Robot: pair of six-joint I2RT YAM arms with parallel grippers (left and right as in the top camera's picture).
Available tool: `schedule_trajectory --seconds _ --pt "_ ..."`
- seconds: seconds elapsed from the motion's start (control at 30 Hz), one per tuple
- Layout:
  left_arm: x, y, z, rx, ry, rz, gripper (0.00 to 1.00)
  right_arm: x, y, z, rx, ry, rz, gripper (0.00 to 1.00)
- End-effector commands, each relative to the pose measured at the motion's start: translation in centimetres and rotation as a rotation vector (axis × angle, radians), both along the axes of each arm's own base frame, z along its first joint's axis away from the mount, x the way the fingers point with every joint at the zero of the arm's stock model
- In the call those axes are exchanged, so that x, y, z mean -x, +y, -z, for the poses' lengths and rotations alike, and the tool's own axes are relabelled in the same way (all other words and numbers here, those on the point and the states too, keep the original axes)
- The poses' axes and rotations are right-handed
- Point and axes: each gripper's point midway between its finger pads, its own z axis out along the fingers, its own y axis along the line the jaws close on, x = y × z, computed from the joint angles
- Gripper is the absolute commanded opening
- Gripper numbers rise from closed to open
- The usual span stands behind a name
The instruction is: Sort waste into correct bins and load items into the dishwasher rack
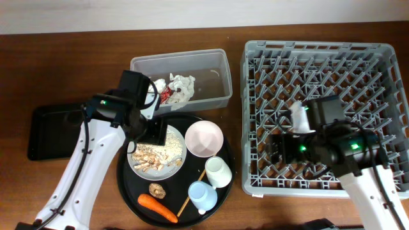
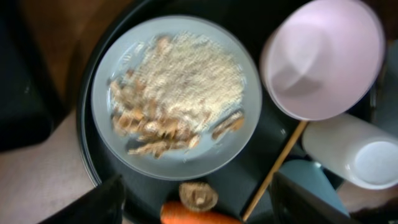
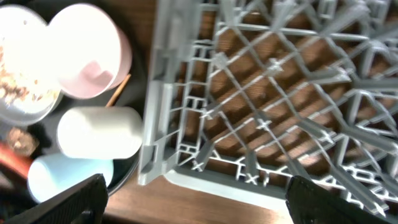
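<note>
Plate (image 2: 249, 127) of beige scraps (image 2: 186, 81) sits at 10 o'clock on the round black tray (image 1: 131, 198), left gripper (image 2: 202, 202) above it, fingers (image 2: 102, 205) spread wide, empty. Right gripper (image 3: 205, 202) hangs over the 7 o'clock corner of the rack (image 1: 250, 115), wide open too, holding nothing.

Dishes and scraps sit left of the grey rack, with some waste already binned.

The grey pegged dishwasher rack (image 1: 319, 46) fills the right side. Behind the dishes, the clear tub (image 1: 220, 64) holds a crumpled white tissue (image 1: 182, 86) and a red-and-white wrapper (image 1: 165, 94). The shallow black tray (image 1: 54, 131) lies far left. The white plate (image 1: 172, 171) carries beige food scraps (image 1: 150, 156), and the pinkish bowl (image 1: 204, 138) stands upright just beside it. In front, the white cup (image 1: 217, 171) and light blue cup (image 1: 200, 195) stand upside down, with the chopstick (image 1: 185, 203) slanting past them. The brown lump (image 1: 157, 190) and orange carrot (image 1: 157, 207) lie nearest.
</note>
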Motion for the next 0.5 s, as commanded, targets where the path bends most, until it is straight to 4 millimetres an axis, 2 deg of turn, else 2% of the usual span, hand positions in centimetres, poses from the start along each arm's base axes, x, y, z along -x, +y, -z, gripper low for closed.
schedule_trajectory --seconds 0.0,0.07,0.1,0.13,0.2,0.23,0.27,0.4,0.47 --pt "0.4 3.8 0.7 -0.079 0.045 -0.182 0.75 1.3 4.8 -0.1 -0.049 -0.007 -0.235 0.94" --pt "0.2 6.1 0.7 -0.077 0.055 -0.275 0.79 2.0 8.1 0.4 -0.051 -0.014 -0.361 0.95" --pt "0.2 7.2 0.7 -0.076 0.059 -0.313 0.8 2.0 9.1 0.8 -0.034 -0.012 -0.37 0.95" --pt "0.3 9.4 0.7 -0.074 0.066 -0.395 0.86 1.9 10.6 2.0 0.029 -0.012 -0.367 0.95" --pt "0.4 10.7 0.7 -0.063 0.07 -0.443 0.87 1.7 12.1 3.3 0.059 0.004 -0.332 0.95" --pt "0.4 11.0 0.7 -0.062 0.07 -0.457 0.93 1.7 12.9 4.1 0.07 0.015 -0.327 0.95" --pt "0.5 11.2 0.7 -0.063 0.073 -0.46 0.94 1.4 13.7 5.4 0.094 0.035 -0.288 0.95" --pt "0.5 11.2 0.7 -0.062 0.073 -0.46 0.95 0.8 15.7 9.0 0.127 0.098 -0.244 0.95" --pt "0.5 11.2 0.7 -0.062 0.073 -0.46 0.95 0.8 15.7 10.2 0.141 0.135 -0.204 0.95"
